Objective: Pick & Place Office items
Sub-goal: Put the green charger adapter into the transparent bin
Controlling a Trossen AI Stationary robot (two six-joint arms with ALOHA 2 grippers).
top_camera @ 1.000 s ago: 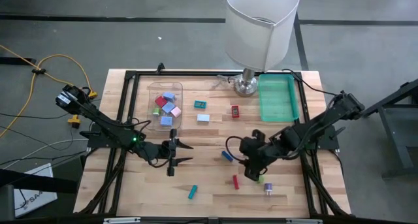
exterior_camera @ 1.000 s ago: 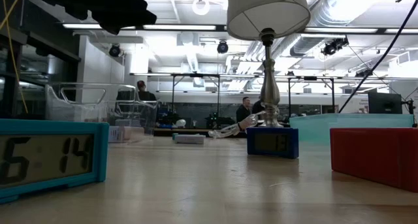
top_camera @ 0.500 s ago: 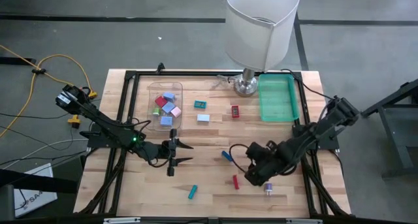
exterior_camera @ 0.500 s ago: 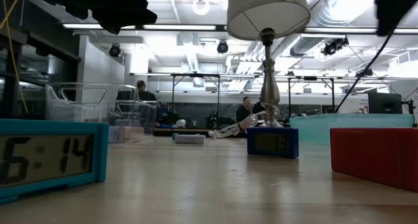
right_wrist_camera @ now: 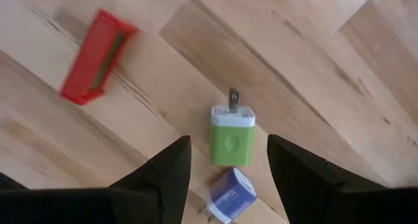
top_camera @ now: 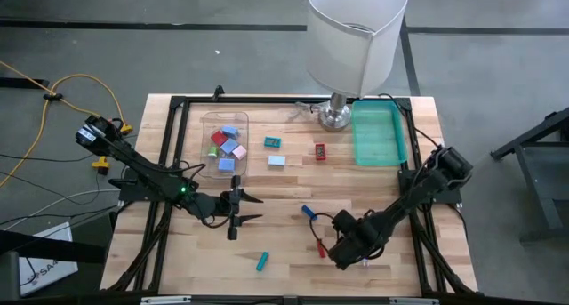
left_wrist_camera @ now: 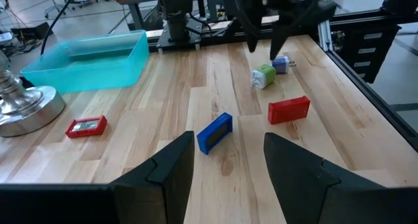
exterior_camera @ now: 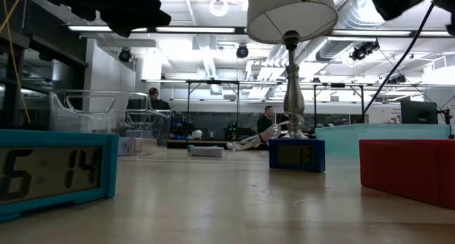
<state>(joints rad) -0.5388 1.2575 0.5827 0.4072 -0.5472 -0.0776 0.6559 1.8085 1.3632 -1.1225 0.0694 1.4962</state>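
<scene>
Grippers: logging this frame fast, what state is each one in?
Left gripper: open, empty, waiting mid-table.
Right gripper: open, empty, above the green charger.

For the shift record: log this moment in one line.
right hand: open, above green charger | purple charger, red clock nearby | left hand: open, empty, waiting mid-table

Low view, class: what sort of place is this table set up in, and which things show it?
Probably a robotics lab or workshop: exposed ceiling ducts, workbenches behind the butcher-block table, and people working in the background.
</scene>
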